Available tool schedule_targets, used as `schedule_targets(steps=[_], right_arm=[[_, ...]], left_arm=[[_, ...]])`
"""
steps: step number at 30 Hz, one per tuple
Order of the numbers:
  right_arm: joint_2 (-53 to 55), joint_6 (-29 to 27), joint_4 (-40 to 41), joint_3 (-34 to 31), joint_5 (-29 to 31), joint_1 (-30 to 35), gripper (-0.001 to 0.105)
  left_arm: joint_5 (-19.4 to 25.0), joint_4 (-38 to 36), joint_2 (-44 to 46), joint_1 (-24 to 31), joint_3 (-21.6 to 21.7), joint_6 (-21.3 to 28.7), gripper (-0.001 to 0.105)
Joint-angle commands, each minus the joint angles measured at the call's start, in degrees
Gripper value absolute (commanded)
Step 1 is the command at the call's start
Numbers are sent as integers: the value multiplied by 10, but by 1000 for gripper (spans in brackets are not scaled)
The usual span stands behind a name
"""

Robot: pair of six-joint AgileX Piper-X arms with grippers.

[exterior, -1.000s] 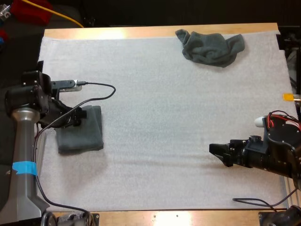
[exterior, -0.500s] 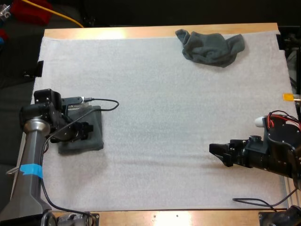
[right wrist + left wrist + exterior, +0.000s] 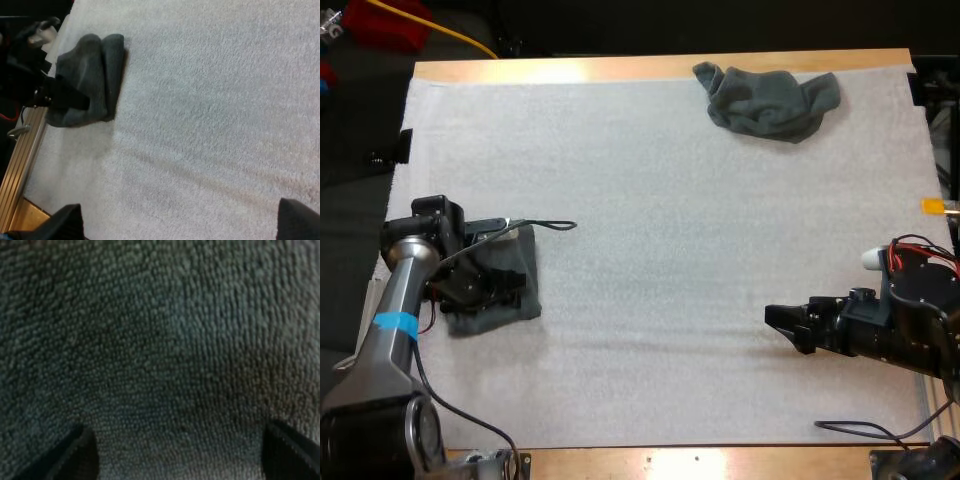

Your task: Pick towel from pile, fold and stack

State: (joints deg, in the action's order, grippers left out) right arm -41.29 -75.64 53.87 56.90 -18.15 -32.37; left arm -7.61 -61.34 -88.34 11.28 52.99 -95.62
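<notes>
Start at the left side of the mat (image 3: 650, 250). There you see the left gripper (image 3: 508, 284) down on the folded towel (image 3: 485, 320), which lies flat near the mat's left edge. In the left wrist view you look straight onto the towel's nap (image 3: 160, 340). The two black fingers (image 3: 75, 457) stand wide apart there, so take the left gripper (image 3: 177, 455) as spread, with nothing pinched between the jaws. You cannot tell from these pictures whether the fingertips press into the cloth or only sit on it.

Move toward the middle and the mat is bare white.

At the far side, right of centre, you find the crumpled towel (image 3: 770, 100). It lies in a loose heap just inside the mat's far edge, next to the strip of wooden table (image 3: 620, 68), well apart from both grippers.

At the right edge, the right gripper (image 3: 782, 325) points left, high over bare mat. Its wrist view shows you the fingers (image 3: 300, 217) spread wide with only mat between them, so the right gripper (image 3: 180, 220) holds nothing. Farther off in that view you see the folded towel (image 3: 90, 70) with the left gripper (image 3: 70, 97) on it.
</notes>
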Motion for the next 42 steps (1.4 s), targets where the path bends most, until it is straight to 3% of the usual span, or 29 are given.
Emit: schedule_targets(steps=[1,9,23,42], right_arm=[[6,0,-1,3,0,1,74],[6,0,-1,3,0,1,74],[6,0,-1,3,0,1,74],[6,0,-1,3,0,1,74]], left_arm=[[2,5,0,-1,0,-5,68],[1,9,4,-1,5,-5,68],[-13,-2,60,-1,91,-5,68],[-7,47,16,-1,91,-5,68]])
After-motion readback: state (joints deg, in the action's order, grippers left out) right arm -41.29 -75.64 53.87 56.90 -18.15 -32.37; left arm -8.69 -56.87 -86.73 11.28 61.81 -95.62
